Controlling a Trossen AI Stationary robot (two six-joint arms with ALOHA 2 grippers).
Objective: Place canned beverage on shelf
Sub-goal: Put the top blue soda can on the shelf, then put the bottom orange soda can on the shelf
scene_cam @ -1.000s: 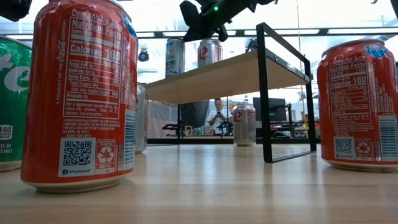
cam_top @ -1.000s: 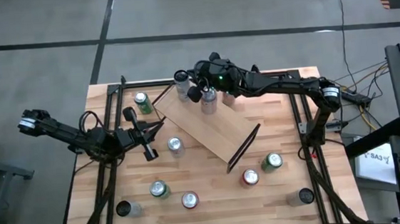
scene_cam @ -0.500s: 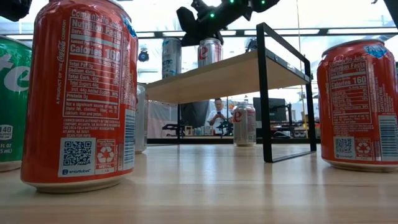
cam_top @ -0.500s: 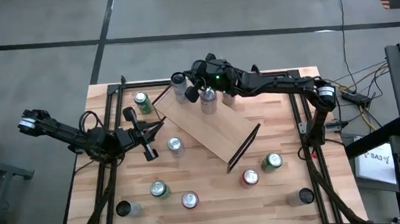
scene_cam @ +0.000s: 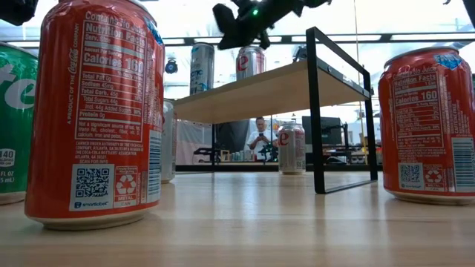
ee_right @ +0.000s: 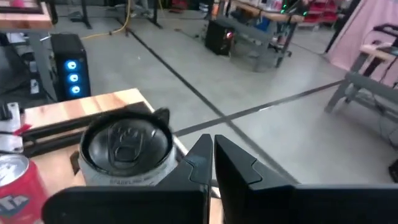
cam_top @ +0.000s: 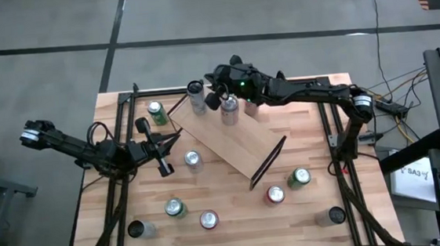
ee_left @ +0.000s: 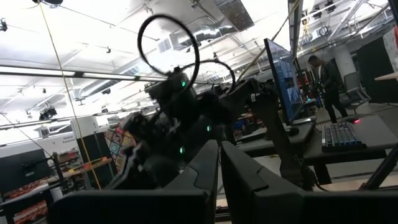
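Note:
The shelf stands slantwise mid-table. A silver can and a red-and-silver can stand upright on the shelf's far-left end. My right gripper is shut. It hovers level at the silver can's top, between the two cans. My left gripper is shut and holds nothing. It sits above the table left of the shelf, tipped upward. My right gripper has its shut fingers right beside the silver can's top rim, coming level from the table's right. I cannot tell whether they touch it. The can stands upright on the shelf board.
Loose cans stand on the table: a green one at the far left, one by the shelf's near side, several along the near edge, and red and green ones at the near right. Black rails run along both sides.
The silver can has slid a little along the shelf board toward its far-left end and stays upright. My right gripper, still shut, stays beside it and has shifted slightly left and then up.

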